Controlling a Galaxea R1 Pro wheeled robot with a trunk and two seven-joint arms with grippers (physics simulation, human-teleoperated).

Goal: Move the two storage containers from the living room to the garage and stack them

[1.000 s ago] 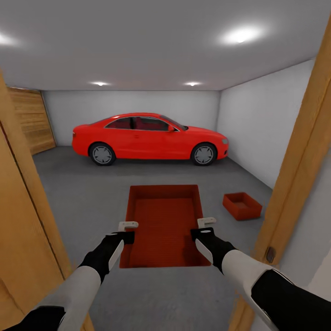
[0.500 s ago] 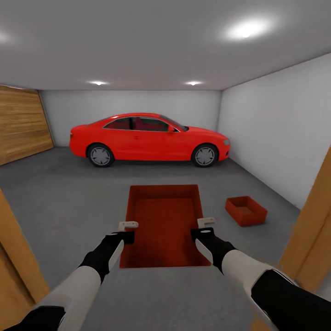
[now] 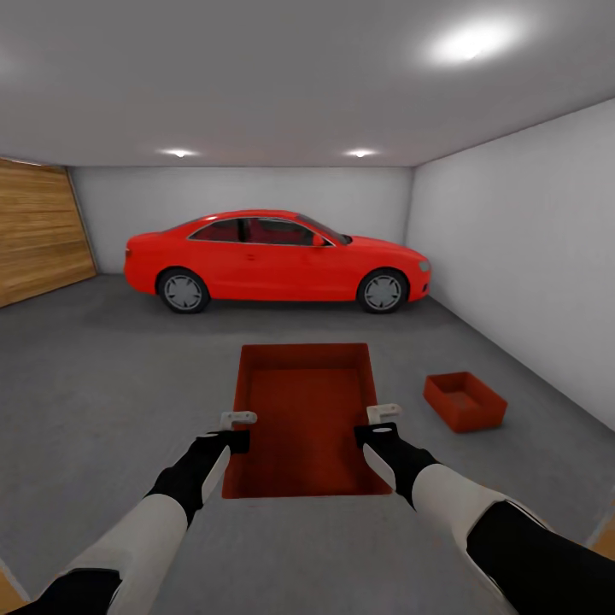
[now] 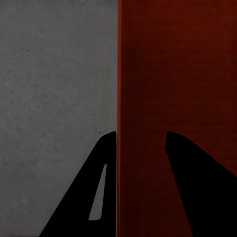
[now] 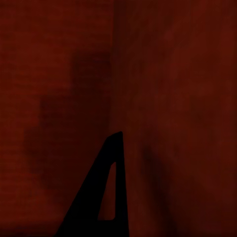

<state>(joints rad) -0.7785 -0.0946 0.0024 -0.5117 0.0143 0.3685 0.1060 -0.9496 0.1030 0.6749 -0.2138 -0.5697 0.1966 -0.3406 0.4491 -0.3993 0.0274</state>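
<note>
- Orange-red plastic, the held container [image 3: 306,418] hangs lengthwise in front of the robot above the dark grey floor [image 3: 111,367].
- The left gripper [image 3: 237,430] is clamped over its left wall, one finger [image 4: 89,197] outside.
- The right gripper [image 3: 380,424] grips the right wall.
- The second container [image 3: 465,401] sits on the floor to the right, nearer than the red car [image 3: 275,259].

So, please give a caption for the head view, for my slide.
Both grippers carry one red container into the garage; the second container sits on the floor.
</note>
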